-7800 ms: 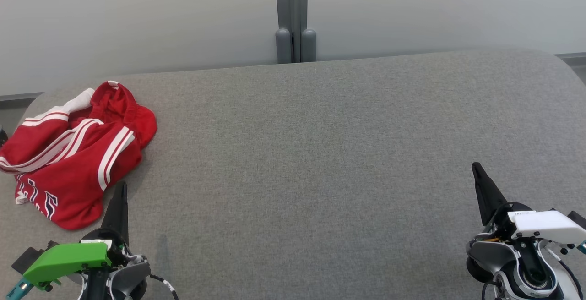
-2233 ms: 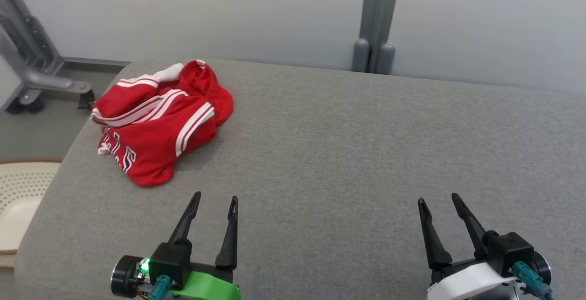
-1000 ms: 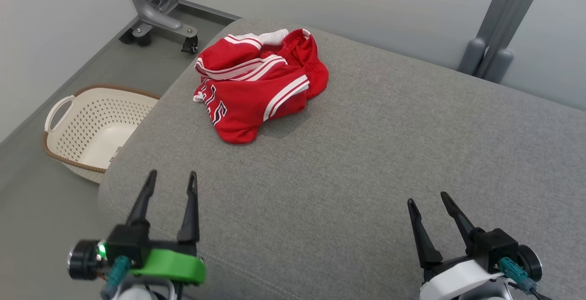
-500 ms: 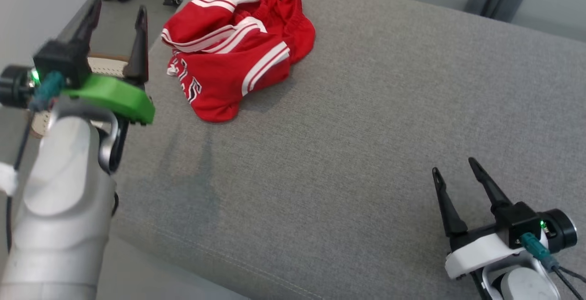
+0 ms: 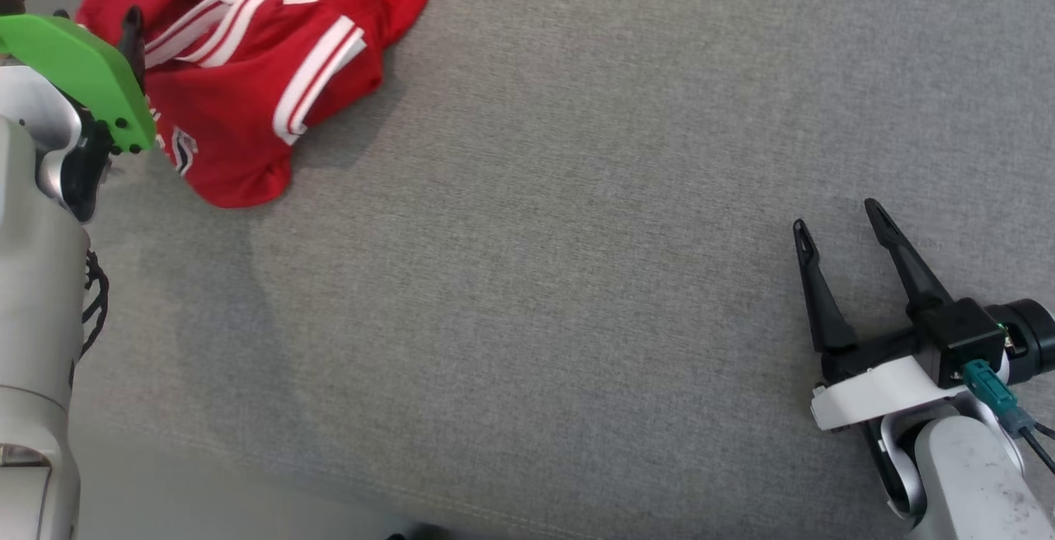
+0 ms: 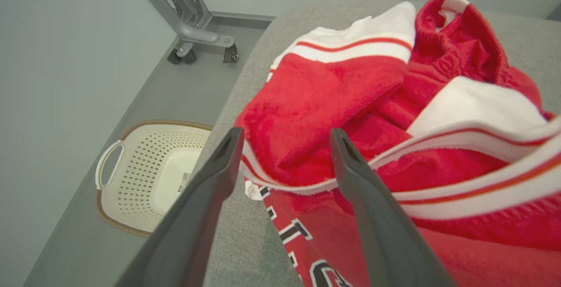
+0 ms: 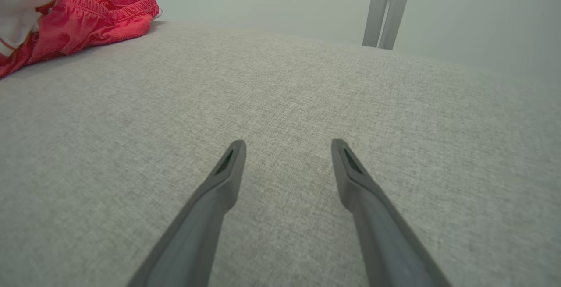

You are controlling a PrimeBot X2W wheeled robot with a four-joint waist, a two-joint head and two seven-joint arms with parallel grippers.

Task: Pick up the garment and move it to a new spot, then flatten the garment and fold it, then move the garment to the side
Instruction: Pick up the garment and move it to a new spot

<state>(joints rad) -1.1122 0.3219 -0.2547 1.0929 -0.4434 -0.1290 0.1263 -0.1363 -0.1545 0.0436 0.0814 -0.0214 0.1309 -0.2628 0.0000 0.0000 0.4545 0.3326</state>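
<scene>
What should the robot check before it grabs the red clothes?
1. Left tool open: ok.
2. Left tool aimed at the red garment: ok, a fold shows between its fingers.
3. Left tool touching the fabric: cannot tell.
4. Garment gripped: not ok, nothing held yet.
5. Right tool open, apart from the garment: ok.
6. Bare grey cushion to move it onto: ok.

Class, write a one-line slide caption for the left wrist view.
Open left gripper poised at crumpled red garment; basket on floor.
</scene>
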